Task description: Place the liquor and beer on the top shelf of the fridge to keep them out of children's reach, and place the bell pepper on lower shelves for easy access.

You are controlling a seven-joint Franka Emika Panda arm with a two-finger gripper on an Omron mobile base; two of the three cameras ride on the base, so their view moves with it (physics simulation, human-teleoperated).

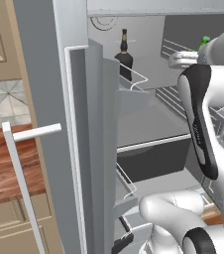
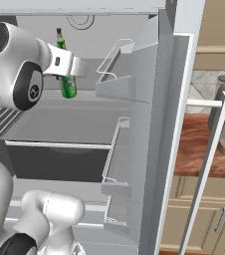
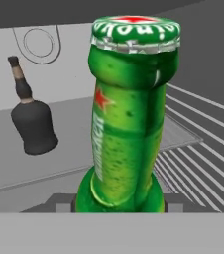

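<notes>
The liquor (image 1: 124, 54) already stands on the top shelf (image 2: 84, 107) of the fridge (image 1: 49, 99). The gripper (image 3: 119, 203) pinches the beer (image 3: 126, 114), carried above that shelf, liquor at its 10 o'clock. The bell pepper remains.

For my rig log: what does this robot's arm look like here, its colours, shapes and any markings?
The arm is glossy white, built of rounded tubular links with bulbous elbows. Dark, near-black bands and round caps mark the joints, one cap showing a small ring of dots. No cables are visible, but faint lettering runs along one dark band.
</notes>
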